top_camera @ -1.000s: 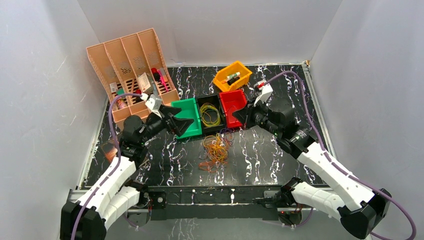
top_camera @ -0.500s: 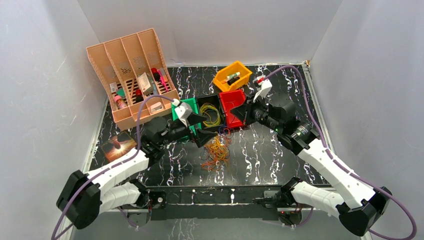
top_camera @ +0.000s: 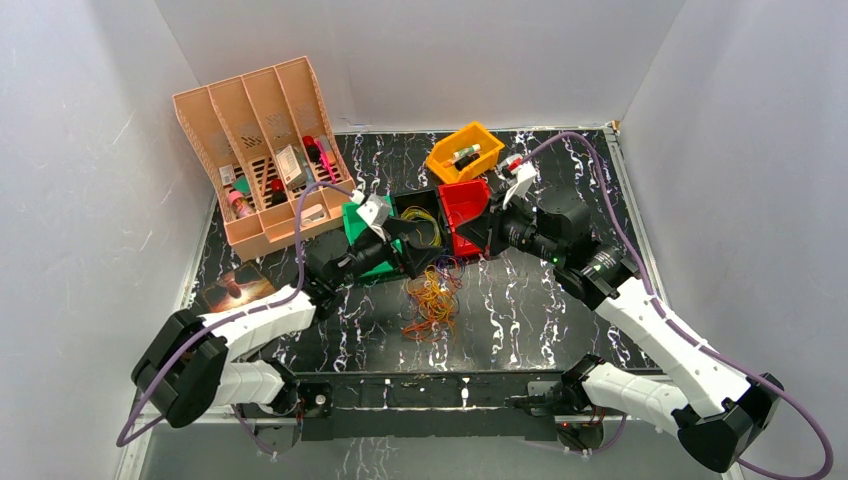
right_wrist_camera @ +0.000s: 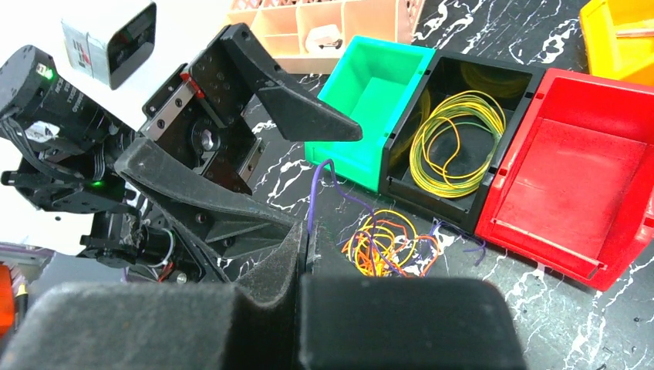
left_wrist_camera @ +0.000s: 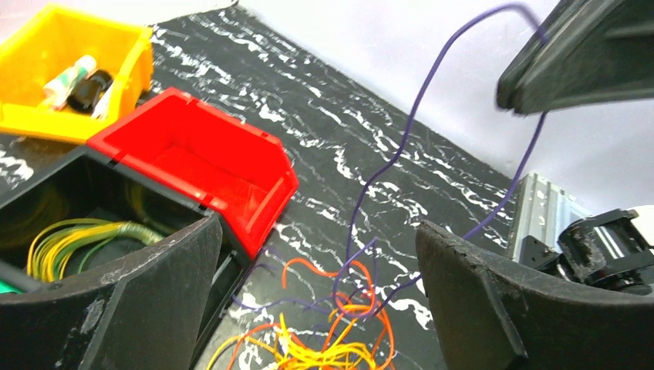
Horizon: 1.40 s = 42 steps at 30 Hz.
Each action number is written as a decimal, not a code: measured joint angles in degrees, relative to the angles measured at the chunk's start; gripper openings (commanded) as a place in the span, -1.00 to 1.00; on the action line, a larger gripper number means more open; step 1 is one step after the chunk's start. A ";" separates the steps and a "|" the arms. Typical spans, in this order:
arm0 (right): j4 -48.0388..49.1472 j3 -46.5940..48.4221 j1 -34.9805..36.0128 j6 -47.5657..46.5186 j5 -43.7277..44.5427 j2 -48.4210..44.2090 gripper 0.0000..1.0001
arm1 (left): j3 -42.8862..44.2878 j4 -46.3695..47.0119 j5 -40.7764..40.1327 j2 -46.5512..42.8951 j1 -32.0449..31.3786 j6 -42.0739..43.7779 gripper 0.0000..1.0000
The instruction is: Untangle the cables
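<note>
A tangle of thin orange, yellow and red cable loops (top_camera: 432, 300) lies on the black marbled table in front of the bins. It also shows in the left wrist view (left_wrist_camera: 332, 339) and the right wrist view (right_wrist_camera: 385, 243). My right gripper (right_wrist_camera: 305, 231) is shut on a thin purple cable (right_wrist_camera: 312, 193) that rises out of the tangle; the purple cable (left_wrist_camera: 401, 146) runs up to that gripper (left_wrist_camera: 586, 62). My left gripper (left_wrist_camera: 316, 231) is open and empty, high over the far edge of the tangle, with the purple cable between its jaws. In the top view the left gripper (top_camera: 415, 258) and the right gripper (top_camera: 480, 232) are close together.
A green bin (top_camera: 365, 225), a black bin (top_camera: 420, 212) with yellow-green loops and a red bin (top_camera: 462, 205) stand in a row behind the tangle. A yellow bin (top_camera: 465, 152) with small items stands further back. A peach organizer (top_camera: 265, 140) stands at the back left.
My left arm has swung right from the green bin to over the tangle, jaws open. My right gripper has shifted slightly, still shut on the purple cable.
</note>
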 measured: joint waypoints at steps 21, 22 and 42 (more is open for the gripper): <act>0.55 0.37 0.00 1.09 -5.73 0.22 -1.00 | 5.79 4.42 4.52 15.52 -6.64 1.86 0.86; 0.61 0.72 0.00 1.38 -6.01 0.22 -1.00 | 4.98 4.50 4.15 15.74 -7.41 1.99 0.86; 1.38 20.41 0.00 3.50 -8.22 1.11 -1.00 | -4.00 9.11 -2.10 23.06 -10.19 1.77 0.82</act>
